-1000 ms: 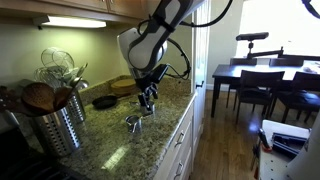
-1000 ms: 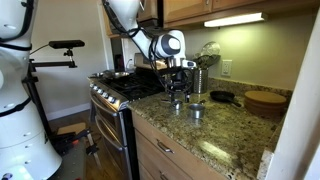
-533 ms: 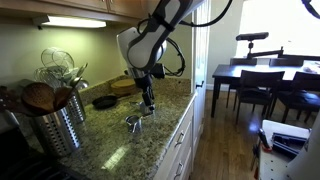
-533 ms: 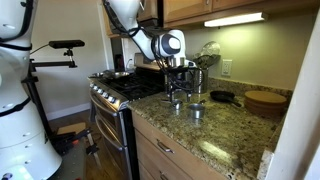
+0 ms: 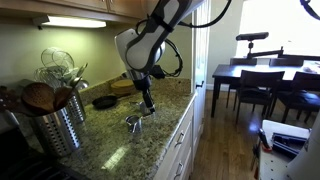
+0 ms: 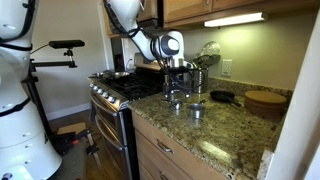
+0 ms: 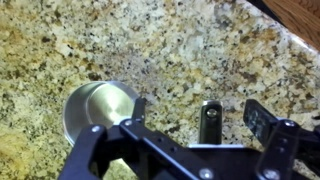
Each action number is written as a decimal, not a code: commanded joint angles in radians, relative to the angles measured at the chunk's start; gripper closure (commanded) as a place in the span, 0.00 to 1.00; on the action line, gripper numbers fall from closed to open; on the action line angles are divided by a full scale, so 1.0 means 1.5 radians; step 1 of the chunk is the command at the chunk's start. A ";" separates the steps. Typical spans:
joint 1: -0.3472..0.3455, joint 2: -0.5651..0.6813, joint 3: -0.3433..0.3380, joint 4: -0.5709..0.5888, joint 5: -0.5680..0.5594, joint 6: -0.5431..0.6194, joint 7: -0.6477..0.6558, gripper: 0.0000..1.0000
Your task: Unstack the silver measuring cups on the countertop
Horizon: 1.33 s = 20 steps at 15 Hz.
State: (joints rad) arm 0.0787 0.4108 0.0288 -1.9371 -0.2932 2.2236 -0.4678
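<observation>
The silver measuring cups point(image 5: 133, 121) sit on the speckled granite countertop point(image 5: 120, 150) near its front edge. In the wrist view one round shiny cup point(image 7: 98, 110) lies at the left, and a short flat handle point(image 7: 210, 122) with a hole points up between my fingers without touching them. My gripper point(image 7: 200, 115) is open and hovers just above the cups point(image 6: 194, 109). Both exterior views show it pointing down over them point(image 5: 147, 101) point(image 6: 178, 94). I cannot tell how many cups are nested.
A tall ribbed steel utensil canister point(image 5: 58, 125) stands at one end of the counter. A small black pan point(image 5: 104, 101) and a wooden board point(image 6: 265, 101) lie behind the cups. A stove point(image 6: 125, 88) adjoins the counter. A dark dining table point(image 5: 260, 72) stands beyond.
My gripper has shifted slightly above the cups. The cups have not moved.
</observation>
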 commanded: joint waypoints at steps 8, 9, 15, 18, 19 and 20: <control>-0.008 0.032 0.026 0.021 0.001 -0.008 0.008 0.01; -0.008 0.035 0.026 0.024 0.000 -0.008 0.009 0.15; -0.008 0.052 0.026 0.041 0.000 -0.009 0.010 0.35; -0.007 0.060 0.025 0.050 -0.001 -0.011 0.012 0.34; -0.007 0.062 0.025 0.053 -0.001 -0.011 0.012 0.45; -0.007 0.064 0.025 0.056 -0.001 -0.012 0.012 0.59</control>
State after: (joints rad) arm 0.0788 0.4949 0.0558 -1.8787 -0.2919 2.2237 -0.4647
